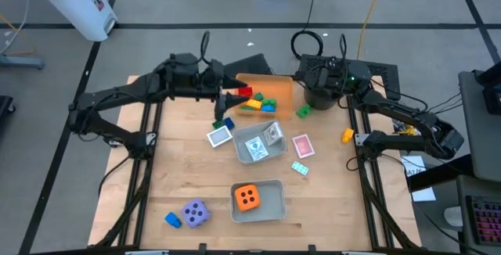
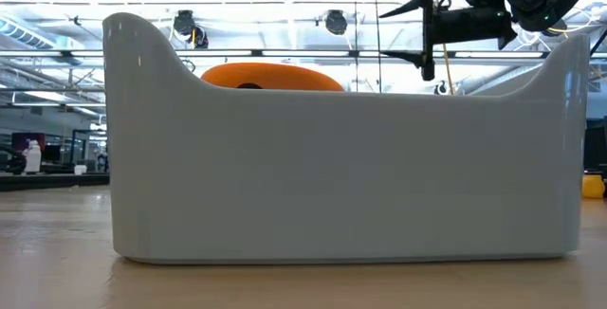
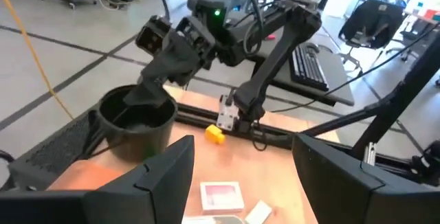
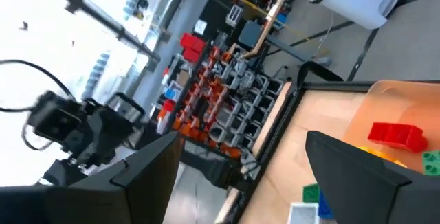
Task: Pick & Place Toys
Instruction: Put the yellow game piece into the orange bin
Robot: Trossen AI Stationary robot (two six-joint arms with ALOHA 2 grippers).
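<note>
Hidden in the low view: a pale grey plastic tray (image 2: 341,172) fills nearly the whole frame; only the top curve of the orange die (image 2: 272,75) shows above its rim.
Cut off: a yellow brick (image 2: 594,186) shows only as a sliver at the right edge of the low view.
Hard to make out: the bricks heaped in the orange tray (image 1: 275,91) at upper centre of the high view overlap, so a count is not possible.
Left pincer (image 1: 225,98): upper centre-left of the high view, over the orange tray's left edge, fingers apart, nothing seen between them.
Right pincer (image 1: 322,77): upper centre-right, above the black pot (image 1: 319,95), fingers spread, nothing held that can be seen.
Orange die in the high view (image 1: 248,197): black pips, lying in the grey tray at lower centre.
Purple die (image 1: 195,213): pale pips, on the wooden bench (image 1: 180,169) at lower left, a blue brick (image 1: 172,220) just beside it.
Red brick (image 1: 240,92): in the orange tray, with yellow, green and blue bricks beside it.
Green brick (image 1: 303,112): on the bench, right of the orange tray.
Lone yellow brick in the high view (image 1: 347,135): at the bench's right edge.
Pink card (image 1: 303,145): flat, right of centre, a teal card (image 1: 300,168) below it.
Clear grey tray (image 1: 259,141): centre, holding cards whose faces are unclear.
White-edged card (image 1: 219,136): left of that tray.
</note>
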